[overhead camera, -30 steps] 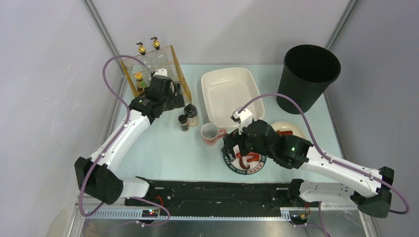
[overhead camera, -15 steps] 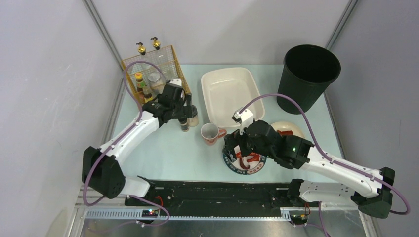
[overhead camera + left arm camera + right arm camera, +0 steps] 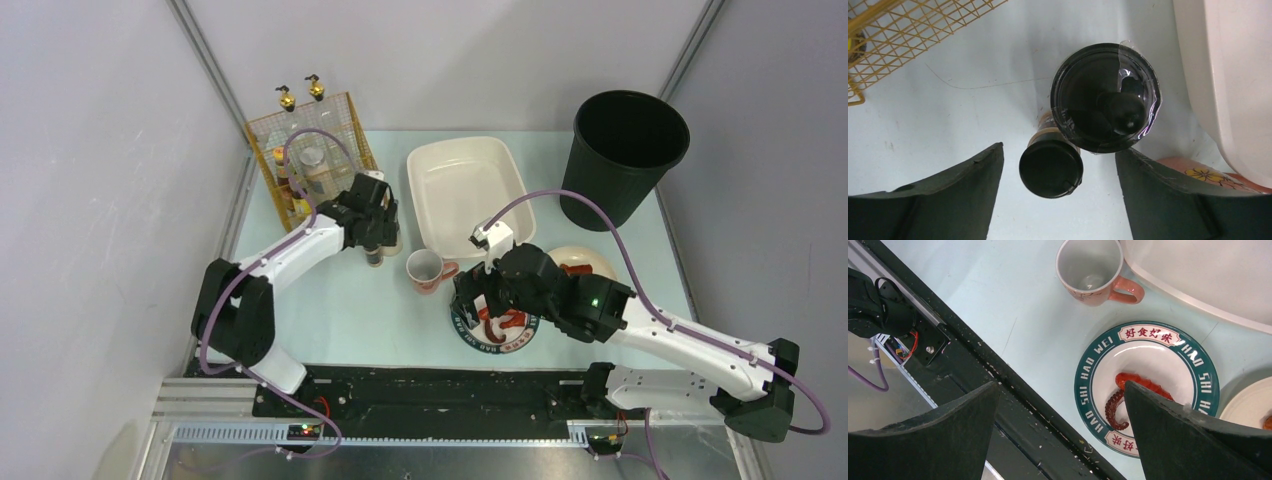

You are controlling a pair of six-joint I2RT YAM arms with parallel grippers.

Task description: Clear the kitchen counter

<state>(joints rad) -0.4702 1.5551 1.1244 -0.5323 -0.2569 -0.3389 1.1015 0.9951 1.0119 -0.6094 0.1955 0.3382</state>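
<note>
On the pale mint-blue kitchen counter (image 3: 340,310) two black-lidded spice jars stand side by side. The small jar (image 3: 1050,169) sits between the fingers of my left gripper (image 3: 1059,150), which is open with a gap on each side. The larger jar (image 3: 1105,97) stands just beyond, touching the small one. A pink mug (image 3: 426,270) stands upright to their right. My right gripper (image 3: 1062,385) hangs open and empty over the far left edge of a green-rimmed plate (image 3: 1087,390) that holds a red octopus tentacle (image 3: 1128,390).
A white basin (image 3: 465,185) lies at the back centre and a black bin (image 3: 628,150) at the back right. A yellow wire basket (image 3: 315,150) with bottles stands at the back left. A cream plate (image 3: 585,262) with red food sits behind my right arm.
My left arm has swung from the wire basket to the right and down over the two spice jars, and its jaws have narrowed a little. The right arm has not moved.
</note>
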